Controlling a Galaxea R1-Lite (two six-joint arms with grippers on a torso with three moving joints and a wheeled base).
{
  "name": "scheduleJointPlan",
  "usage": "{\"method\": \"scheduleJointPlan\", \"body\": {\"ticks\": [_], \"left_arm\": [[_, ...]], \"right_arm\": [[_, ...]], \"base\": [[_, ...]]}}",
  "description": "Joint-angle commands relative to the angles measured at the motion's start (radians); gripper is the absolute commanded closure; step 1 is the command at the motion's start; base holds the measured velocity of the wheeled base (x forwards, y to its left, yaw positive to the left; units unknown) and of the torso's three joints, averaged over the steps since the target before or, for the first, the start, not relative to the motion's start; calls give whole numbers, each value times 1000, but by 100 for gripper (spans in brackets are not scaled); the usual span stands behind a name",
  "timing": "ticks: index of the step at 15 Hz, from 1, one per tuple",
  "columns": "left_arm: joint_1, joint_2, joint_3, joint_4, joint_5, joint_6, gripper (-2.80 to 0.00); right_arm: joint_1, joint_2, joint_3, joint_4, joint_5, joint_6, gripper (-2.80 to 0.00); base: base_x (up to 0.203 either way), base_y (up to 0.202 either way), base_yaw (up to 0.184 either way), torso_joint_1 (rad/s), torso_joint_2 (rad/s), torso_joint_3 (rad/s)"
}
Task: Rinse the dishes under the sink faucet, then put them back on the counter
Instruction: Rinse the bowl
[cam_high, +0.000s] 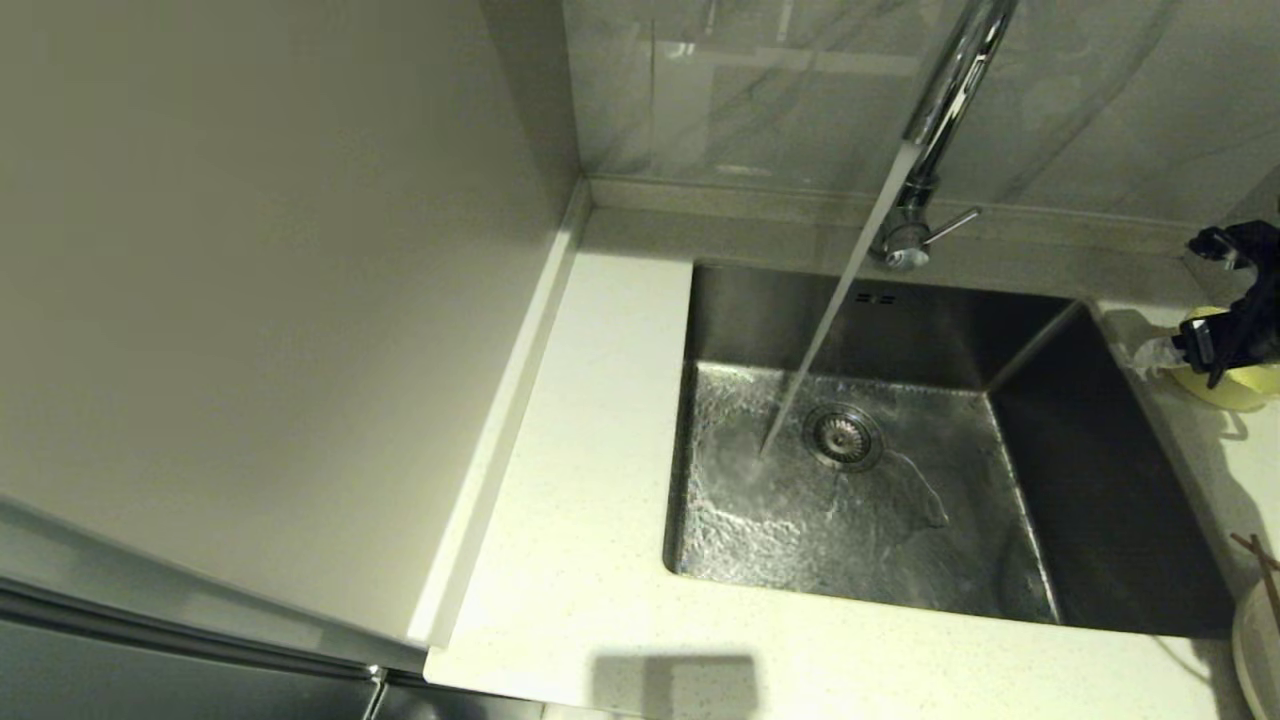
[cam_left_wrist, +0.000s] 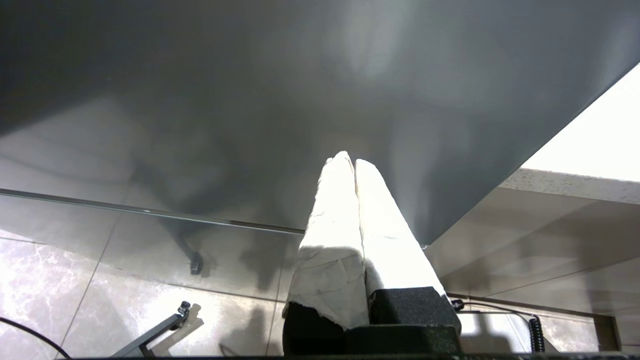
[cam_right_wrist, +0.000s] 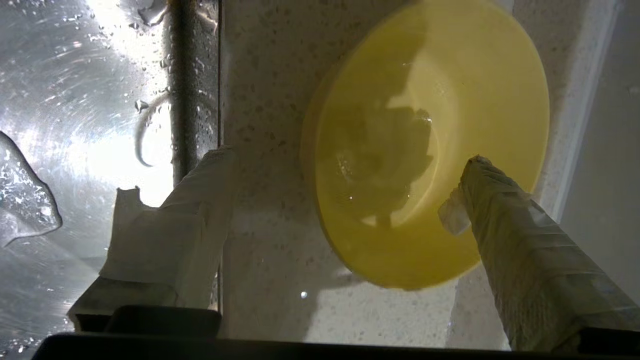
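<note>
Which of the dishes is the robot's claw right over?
The yellow-green bowl on the counter, under the open right gripper. The plate and chopsticks lie nearer the front edge.

The small round bowl (cam_right_wrist: 425, 145) is pale yellow-green, with darker shadow inside. The stone counter (cam_high: 600, 560) is off-white with fine dark speckles. The square steel sink (cam_high: 1100, 500) is brushed grey, its wet floor glinting silver. The tall gooseneck faucet (cam_high: 950, 90) is shiny chrome. The glossy marble wall (cam_high: 760, 90) is pale with grey veins. The fingers (cam_right_wrist: 525, 260) of the right gripper (cam_right_wrist: 345, 175) are wrapped in cream-white tape, as are those (cam_left_wrist: 340, 235) of the left gripper (cam_left_wrist: 354, 162).
</note>
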Motion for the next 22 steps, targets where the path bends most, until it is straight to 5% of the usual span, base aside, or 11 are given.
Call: {"method": "scheduleJointPlan", "body": {"ticks": [1,2,14,19,22], "left_arm": [[0,-2,0,0,1,-1,0],[0,-2,0,0,1,-1,0],[0,-2,0,0,1,-1,0],[0,-2,0,0,1,-1,0],[0,-2,0,0,1,-1,0]], "right_arm": [[-2,25,-1,0,-1,-6,-280],[-2,27,0,0,1,-9,0],[3,-25,10,-36,36,17,0],[21,-123,70,-34,354,143,0],[106,-170,72,-34,402,275,0]], "base": [[0,0,0,0,0,0],[0,0,0,0,0,0],[0,0,0,0,0,0],[0,0,0,0,0,0],[0,0,0,0,0,0]]}}
